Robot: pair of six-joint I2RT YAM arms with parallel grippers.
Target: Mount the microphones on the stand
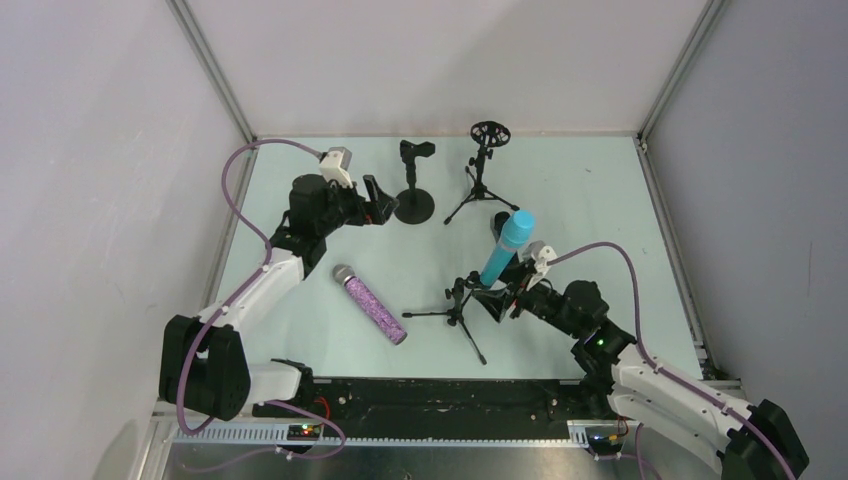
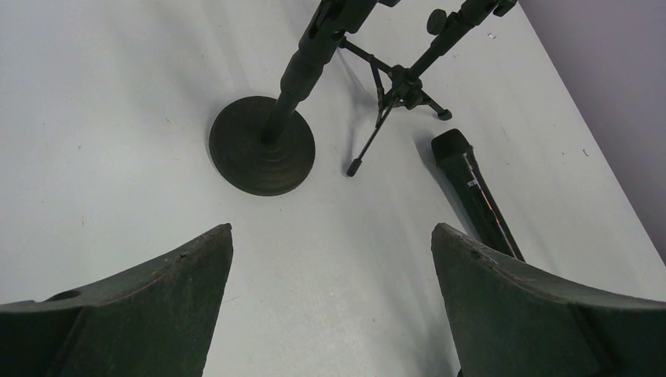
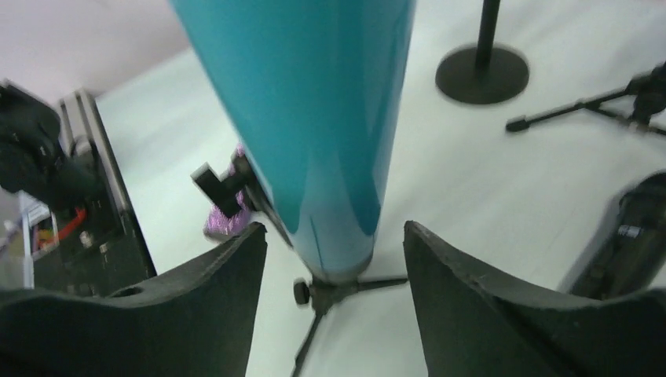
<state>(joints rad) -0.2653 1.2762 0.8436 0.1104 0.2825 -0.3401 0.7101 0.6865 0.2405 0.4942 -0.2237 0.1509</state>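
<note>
The turquoise mic [image 1: 507, 247] stands tilted, its lower end at the clip of a small tripod stand [image 1: 455, 312]. My right gripper [image 1: 497, 299] is open around that lower end. In the right wrist view the mic [image 3: 314, 118] sits between the fingers with a gap on each side of my gripper [image 3: 334, 229]. The purple glitter mic [image 1: 373, 305] lies flat on the table. The black mic [image 2: 475, 192] lies on the table, mostly hidden behind the turquoise one from above. My left gripper [image 1: 377, 202] is open and empty [image 2: 331, 236], beside a round-base stand [image 1: 415, 203].
A taller tripod stand with a ring mount [image 1: 489, 135] stands at the back; its legs [image 2: 400, 90] show next to the round base [image 2: 263, 145]. White walls enclose the table [image 1: 600, 180] on three sides. A black rail runs along the near edge.
</note>
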